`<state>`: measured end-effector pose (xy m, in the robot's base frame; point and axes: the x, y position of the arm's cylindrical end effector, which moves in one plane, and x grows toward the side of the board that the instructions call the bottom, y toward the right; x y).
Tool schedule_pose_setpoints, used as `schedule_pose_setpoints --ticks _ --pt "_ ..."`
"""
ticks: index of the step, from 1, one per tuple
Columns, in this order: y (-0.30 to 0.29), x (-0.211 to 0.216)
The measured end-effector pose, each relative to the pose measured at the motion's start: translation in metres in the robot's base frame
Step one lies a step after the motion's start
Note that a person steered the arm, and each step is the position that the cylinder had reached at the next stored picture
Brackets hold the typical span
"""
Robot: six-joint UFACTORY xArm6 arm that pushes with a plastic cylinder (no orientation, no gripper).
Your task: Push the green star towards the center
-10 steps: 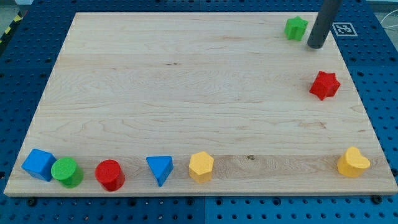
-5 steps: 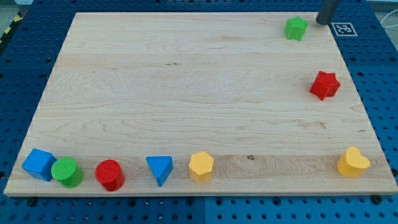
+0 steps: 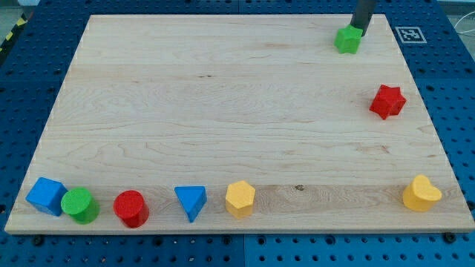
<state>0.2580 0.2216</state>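
Eight blocks are seen on the wooden board [image 3: 223, 111], which rests on a blue pegboard table [image 3: 22, 89]. The green star [image 3: 347, 40] is found near the view's top right corner of the board, far from the centre. The dark rod is seen descending from the view's top edge, and my tip [image 3: 361, 30] is placed at the star's upper right side, apparently touching it, though the contact cannot be confirmed from this angle. No jaws are carried by the rod, so nothing is gripped. A red star [image 3: 388, 101] is set by the view's right edge, and a yellow heart [image 3: 421, 193] lies at the bottom right. Along the view's bottom edge are lined, from the left, a blue cube [image 3: 46, 196], a green cylinder [image 3: 80, 205] touching it, a red cylinder [image 3: 131, 208], a blue triangle [image 3: 191, 201] and a yellow hexagon [image 3: 240, 198].
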Motion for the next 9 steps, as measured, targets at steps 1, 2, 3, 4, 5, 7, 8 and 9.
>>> schedule_pose_setpoints --ticks 1,2,3,4,5,7,8,9 --pt "-0.005 0.021" --pt "-0.011 0.041" --pt "-0.022 0.057" --pt "-0.036 0.077" --pt "-0.05 0.097" --pt "-0.04 0.113" --pt "-0.017 0.098" --pt "-0.01 0.08"
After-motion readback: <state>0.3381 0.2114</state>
